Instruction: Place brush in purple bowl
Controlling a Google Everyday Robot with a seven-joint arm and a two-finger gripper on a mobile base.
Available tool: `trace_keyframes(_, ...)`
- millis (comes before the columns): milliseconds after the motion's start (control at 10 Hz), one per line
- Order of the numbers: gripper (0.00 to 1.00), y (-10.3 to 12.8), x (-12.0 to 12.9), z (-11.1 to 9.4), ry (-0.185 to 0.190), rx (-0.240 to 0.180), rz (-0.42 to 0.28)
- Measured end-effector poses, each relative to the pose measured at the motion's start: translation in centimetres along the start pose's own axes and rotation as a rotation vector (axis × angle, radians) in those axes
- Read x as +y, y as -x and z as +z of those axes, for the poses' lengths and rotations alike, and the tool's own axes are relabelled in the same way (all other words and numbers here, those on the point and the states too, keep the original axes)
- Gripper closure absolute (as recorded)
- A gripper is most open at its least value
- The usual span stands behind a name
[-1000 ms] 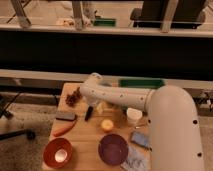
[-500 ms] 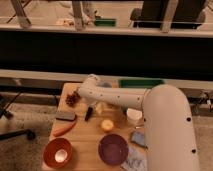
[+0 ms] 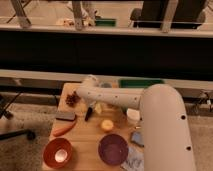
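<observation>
Hovering over the far-left part of the table, the gripper (image 3: 87,104) stands spread wide and empty, just above the slim black long-handled brush (image 3: 88,115) lying on the wood (probably lining up a grasp). The round dark purple bowl (image 3: 113,149) waits empty at the near edge.

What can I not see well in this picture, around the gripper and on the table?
All in the camera view:
- Gripper, over the left half of the table: the white arm hides whether it touches the brush.
- Table's right edge: covered by the robot's body.
- Pale thing beside the purple bowl: partly behind the body, too small to name.
</observation>
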Motion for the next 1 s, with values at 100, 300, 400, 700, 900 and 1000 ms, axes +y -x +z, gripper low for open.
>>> trace_keyframes(100,0.20,-0.05,-0.08,0.08,0.002,0.003,-0.002)
trace_keyframes(300,0.25,-0.03,-0.20,0.27,0.006,0.009,-0.006)
trace_keyframes(400,0.34,-0.01,-0.19,0.34,0.008,0.011,-0.008)
trace_keyframes(700,0.65,-0.12,-0.17,0.14,0.008,0.017,-0.010)
trace_keyframes(900,0.84,-0.27,-0.10,-0.13,0.010,0.020,-0.009)
trace_keyframes(1000,0.94,-0.47,0.02,-0.29,0.008,0.020,-0.005)
